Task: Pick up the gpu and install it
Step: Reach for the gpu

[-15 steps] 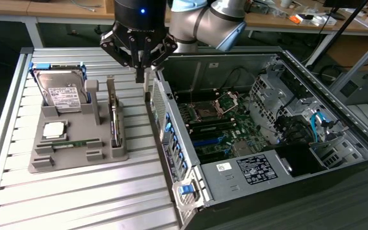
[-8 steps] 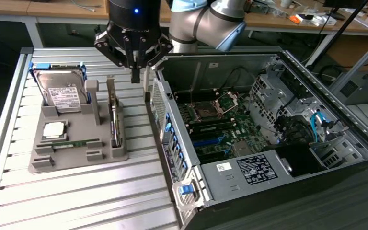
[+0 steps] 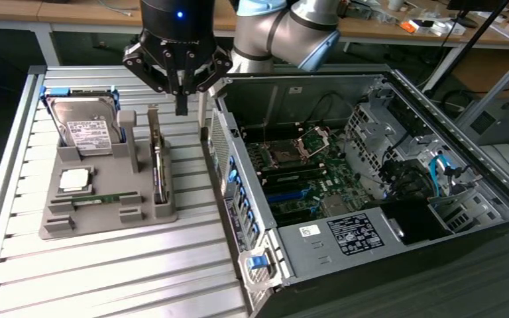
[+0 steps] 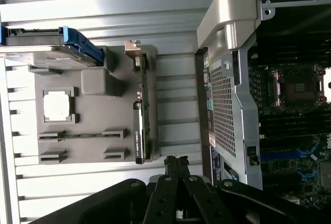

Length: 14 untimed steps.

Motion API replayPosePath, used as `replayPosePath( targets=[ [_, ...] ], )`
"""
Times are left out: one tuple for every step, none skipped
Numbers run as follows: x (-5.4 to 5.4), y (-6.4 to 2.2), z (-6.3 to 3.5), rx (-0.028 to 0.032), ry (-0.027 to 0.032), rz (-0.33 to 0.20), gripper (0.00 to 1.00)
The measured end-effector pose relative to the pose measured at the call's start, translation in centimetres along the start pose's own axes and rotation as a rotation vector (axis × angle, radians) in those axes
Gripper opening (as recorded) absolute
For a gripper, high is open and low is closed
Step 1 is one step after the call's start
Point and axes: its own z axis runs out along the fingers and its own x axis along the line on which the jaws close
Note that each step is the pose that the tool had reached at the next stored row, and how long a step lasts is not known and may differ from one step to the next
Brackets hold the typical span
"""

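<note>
On slatted table [image 3: 104,271], tray [image 3: 95,222] with gpu [image 3: 158,162]

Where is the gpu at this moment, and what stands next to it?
In the exterior view the gpu stands on edge in the grey holder, on its side nearest the open computer case, to the view's right of the hard drive.

A robotics lab: cluttered benches [image 3: 87,16] at twelve o'clock (slatted aluminium table [image 3: 104,265], opened PC case [image 3: 317,255] at three).
</note>
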Motion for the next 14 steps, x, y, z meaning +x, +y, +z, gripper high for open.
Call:
replayPosePath(
  targets=[
    [0.1,-0.01,0.0,0.0,-0.0001,0.0,0.11],
    [0.3,-0.02,-0.01,0.0,0.0,0.0,0.11],
    [0.5,-0.03,-0.01,0.0,-0.0001,0.0,0.11],
    [0.5,-0.04,-0.01,-0.0001,-0.0001,0.0,0.11],
    [0.6,-0.05,-0.02,0.0,0.0,0.0,0.11],
    [0.7,-0.05,-0.02,0.0,0.0,0.0,0.11],
    [0.8,-0.06,-0.02,0.0,0.0,0.0,0.11],
    [0.9,-0.07,-0.02,-0.0001,-0.0001,0.0,0.11],
    [1.0,-0.07,-0.03,0.0,0.0,0.0,0.11],
    [1.1,-0.08,-0.03,0.0,0.0,0.0,0.11],
    [1.2,-0.09,-0.03,0.0,0.0,0.0,0.11],
    [1.3,-0.1,-0.03,0.0,-0.0001,0.0,0.11],
    [1.4,-0.11,-0.04,0.0,-0.0001,0.0,0.11],
    [1.6,-0.12,-0.04,0.0,-0.0001,0.0,0.11]
  ],
)
